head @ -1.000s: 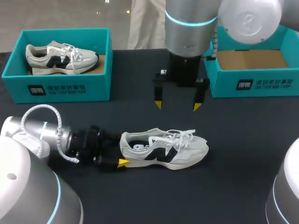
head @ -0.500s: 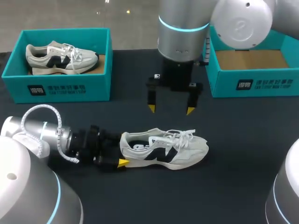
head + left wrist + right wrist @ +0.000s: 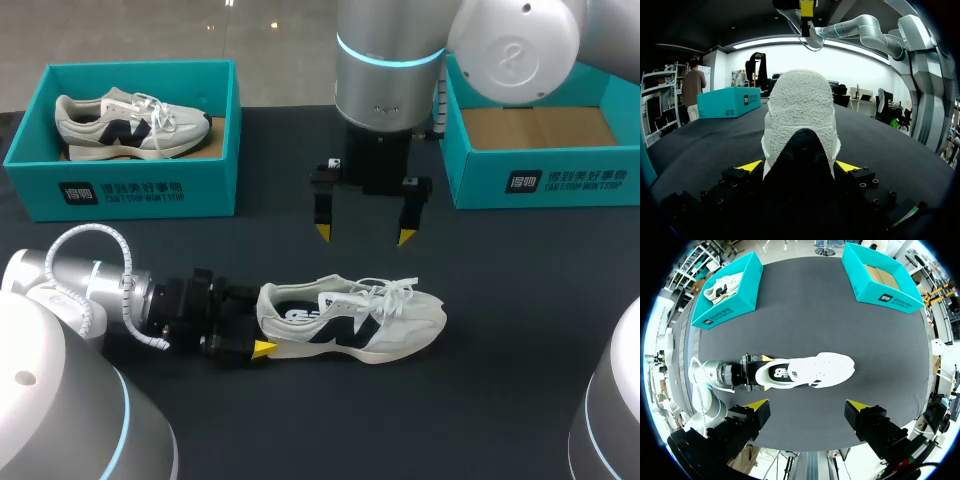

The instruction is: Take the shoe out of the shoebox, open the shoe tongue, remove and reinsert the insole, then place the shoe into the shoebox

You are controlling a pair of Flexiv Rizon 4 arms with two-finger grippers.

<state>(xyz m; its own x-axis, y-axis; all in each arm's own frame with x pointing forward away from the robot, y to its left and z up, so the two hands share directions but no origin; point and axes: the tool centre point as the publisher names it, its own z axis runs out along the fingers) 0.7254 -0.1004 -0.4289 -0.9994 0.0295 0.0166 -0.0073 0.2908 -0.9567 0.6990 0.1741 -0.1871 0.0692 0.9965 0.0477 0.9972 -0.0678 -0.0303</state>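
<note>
Dark table [image 3: 520, 400] carried everything. Nearest, the left gripper [image 3: 798, 165] pinched the heel of the shoe [image 3: 350, 320], which lay on its sole, long axis crosswise, toe toward my right. Just beyond its laces the right gripper [image 3: 361, 235] hung above, fingers spread. Farther off, the left box [image 3: 130, 185] held a second shoe [image 3: 130, 122]; the right box [image 3: 560, 180] showed only its cardboard floor.

Lighting is bright and even, coming from overhead. The dark table [image 3: 300, 420] takes it uniformly from edge to edge. The white shoe [image 3: 350, 320] throws a faint, soft shadow under its sole. Specular highlights sit on the right arm [image 3: 385, 60] housing. In the left wrist view, the left pincer [image 3: 800, 166] sits in shade.
</note>
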